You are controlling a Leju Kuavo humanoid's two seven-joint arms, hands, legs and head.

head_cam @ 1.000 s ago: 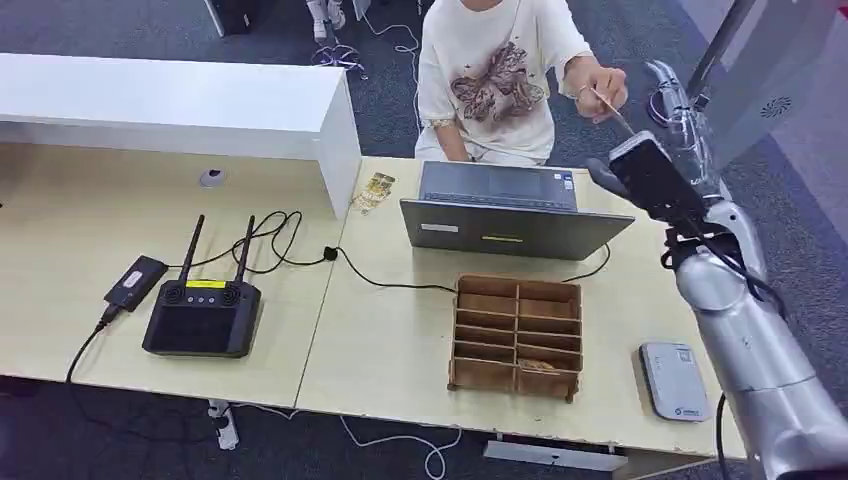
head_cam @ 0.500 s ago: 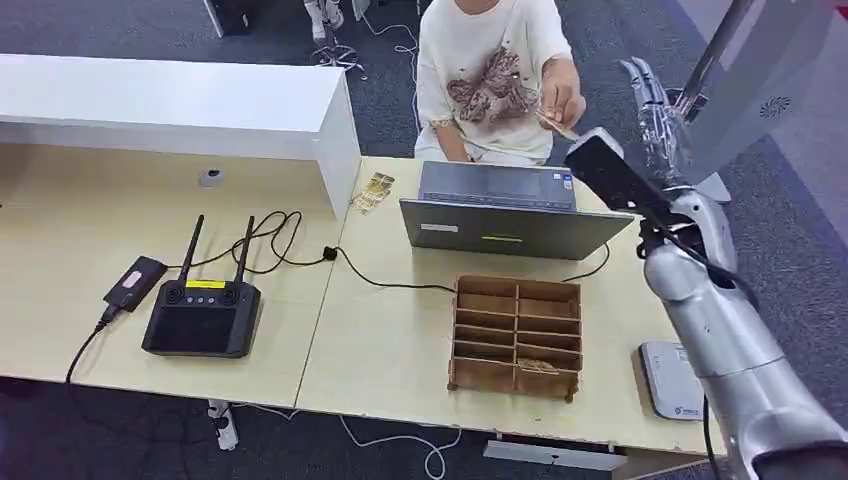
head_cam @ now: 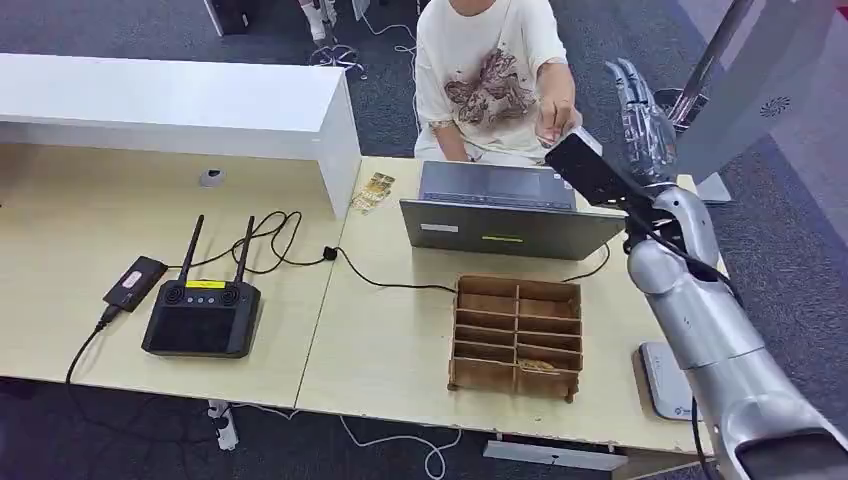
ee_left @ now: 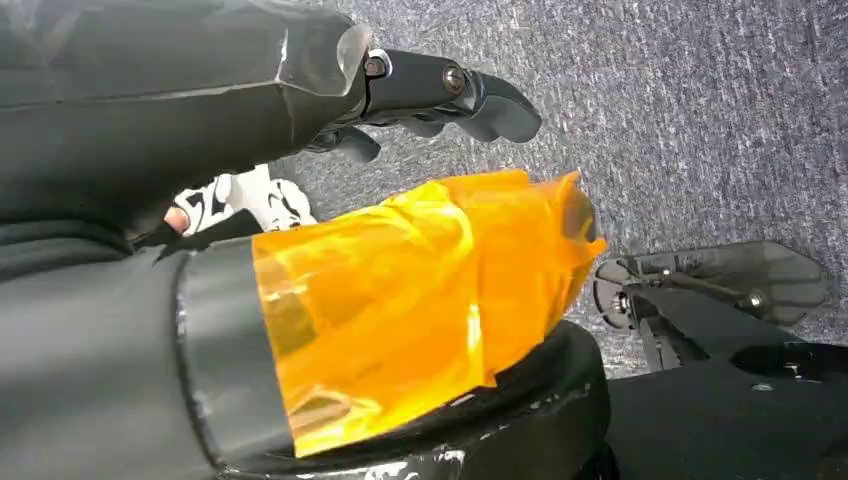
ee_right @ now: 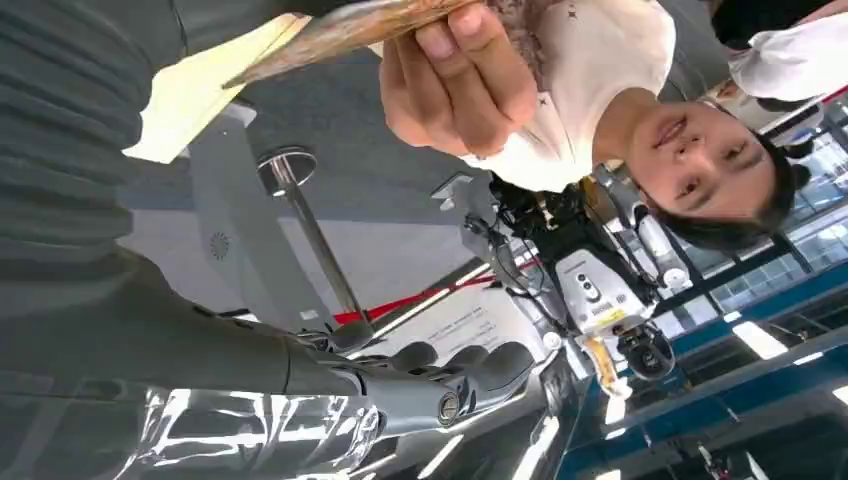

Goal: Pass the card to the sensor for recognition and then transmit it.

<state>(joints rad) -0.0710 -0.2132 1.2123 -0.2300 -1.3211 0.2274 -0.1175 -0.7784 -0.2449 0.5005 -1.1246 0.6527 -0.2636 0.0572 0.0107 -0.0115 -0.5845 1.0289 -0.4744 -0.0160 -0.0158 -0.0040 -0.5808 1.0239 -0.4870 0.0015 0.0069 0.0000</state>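
Card is sitting pinched in the person's hand — at about one o'clock over the laptop. Right hand is hovering just beside it, fingers spread, gripping nothing — left hand is hanging with fingers curled, empty.

Lower centre of the head view: divided wooden tray on the desk, laptop directly above it. Left: antenna-topped controller, small device further left. Lower right: flat sensor pad beside the tray. Top centre: person behind the laptop.
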